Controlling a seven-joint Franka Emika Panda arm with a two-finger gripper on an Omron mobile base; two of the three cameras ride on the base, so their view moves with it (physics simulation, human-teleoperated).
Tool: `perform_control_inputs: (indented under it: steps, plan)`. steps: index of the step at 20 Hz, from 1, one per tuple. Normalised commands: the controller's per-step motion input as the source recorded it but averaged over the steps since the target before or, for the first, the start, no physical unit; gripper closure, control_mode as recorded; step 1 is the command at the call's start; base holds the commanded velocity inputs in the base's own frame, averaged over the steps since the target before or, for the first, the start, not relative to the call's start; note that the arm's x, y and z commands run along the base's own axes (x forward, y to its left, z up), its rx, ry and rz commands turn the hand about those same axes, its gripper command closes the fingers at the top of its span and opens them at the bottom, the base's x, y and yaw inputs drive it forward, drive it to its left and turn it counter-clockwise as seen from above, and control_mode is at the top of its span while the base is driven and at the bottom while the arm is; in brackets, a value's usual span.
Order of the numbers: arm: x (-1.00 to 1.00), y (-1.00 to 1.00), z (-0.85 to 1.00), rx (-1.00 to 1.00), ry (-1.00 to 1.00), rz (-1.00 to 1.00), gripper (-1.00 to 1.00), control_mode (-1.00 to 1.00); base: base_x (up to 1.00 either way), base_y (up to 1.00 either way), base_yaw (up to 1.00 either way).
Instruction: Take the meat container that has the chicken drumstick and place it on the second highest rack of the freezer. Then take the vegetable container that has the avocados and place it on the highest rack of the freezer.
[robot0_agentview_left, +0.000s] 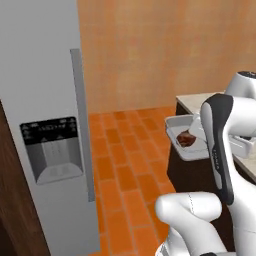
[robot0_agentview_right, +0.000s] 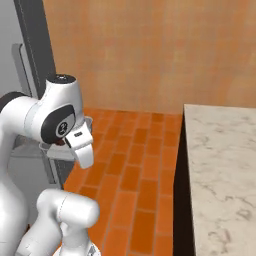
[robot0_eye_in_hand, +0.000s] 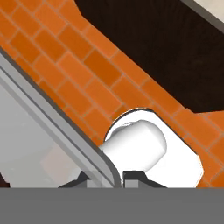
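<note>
Pinching the rim of the meat container (robot0_eye_in_hand: 39, 144), the tool (robot0_eye_in_hand: 113, 179) is showing its two dark tips pressed close together at the bottom of the hand view, with the grey rounded edge of the tray running between them. Beneath the tray, the orange brick floor (robot0_eye_in_hand: 65, 52) is passing diagonally, and a dark cabinet front (robot0_eye_in_hand: 166, 48) is lying beyond it.

In the left base view, the meat container (robot0_agentview_left: 182, 150) is hanging in the air just off the edge of the desk (robot0_agentview_left: 197, 101), well apart from the freezer (robot0_agentview_left: 45, 100). The chicken drumstick (robot0_agentview_left: 186, 139) is lying inside it, and the white forearm is covering its right part. The freezer is showing the outer face of its door, with a dispenser panel (robot0_agentview_left: 51, 147) and a long bar handle (robot0_agentview_left: 81, 125); no shelves are showing, so I cannot tell whether it is standing open.

In the right base view, the arm is folding at the left in front of the freezer side, what seems to be the tray (robot0_agentview_right: 30, 152) is peeking out behind it, and the marble desk (robot0_agentview_right: 220, 175) is stretching along the right.

Judging by this, the first step is under way: the tray is being carried toward the freezer. The next move is calling for the base to drive forward past the freezer door, the arm holding the tray still.
</note>
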Motion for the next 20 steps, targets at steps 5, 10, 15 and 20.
perform_control_inputs:
  steps: [5,10,15,20]
  plan:
    - [0.00,0.00,0.00,0.00,0.00,0.00,1.00,1.00,1.00,-0.22,0.00]
    - [0.00,0.00,0.00,0.00,0.00,0.00,1.00,1.00,1.00,-0.24,0.00]
    - [0.00,0.00,0.00,0.00,0.00,0.00,1.00,1.00,1.00,-0.19,0.00]
    - [0.00,0.00,0.00,0.00,0.00,0.00,1.00,1.00,1.00,-0.18,0.00]
